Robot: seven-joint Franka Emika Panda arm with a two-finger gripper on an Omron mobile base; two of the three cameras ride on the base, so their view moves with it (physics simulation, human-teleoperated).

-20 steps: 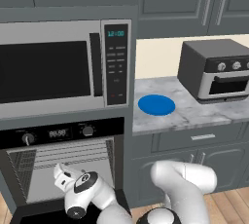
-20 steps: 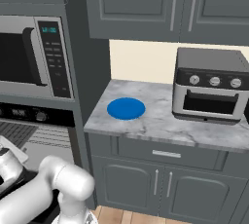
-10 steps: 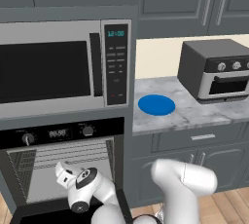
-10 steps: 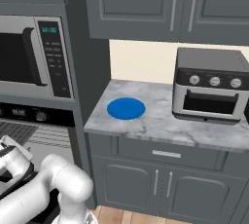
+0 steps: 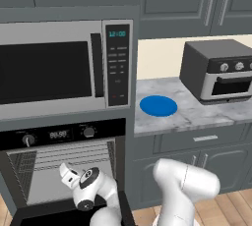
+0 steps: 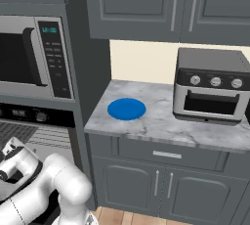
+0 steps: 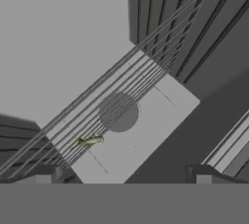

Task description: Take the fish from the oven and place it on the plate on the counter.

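The oven [image 5: 59, 134] stands open below the microwave, its wire racks [image 5: 69, 158] showing. My gripper [image 5: 67, 172] reaches into the cavity; its white hand [image 6: 11, 148] also appears at the left edge of the right base view. The hand view looks along the open gripper [image 7: 124, 175], whose fingertips [image 7: 46, 174] stand wide apart with nothing between them. The fish [image 7: 90, 141], a small yellow-green sliver, lies on the wire rack [image 7: 121, 96] ahead of the left fingertip, untouched. The blue plate [image 5: 158, 106] [image 6: 126, 108] rests on the marbled counter [image 5: 202, 117] [image 6: 161, 123].
A silver microwave [image 5: 54, 65] [image 6: 29, 57] sits above the oven. A dark toaster oven [image 5: 219, 70] [image 6: 212, 84] stands at the counter's right. The open oven door [image 5: 49, 215] juts out low in front. Grey cabinets [image 6: 161, 180] lie below the counter.
The hand has edged slightly up and deeper into the oven. The jaws have stayed open, and nothing else has moved.
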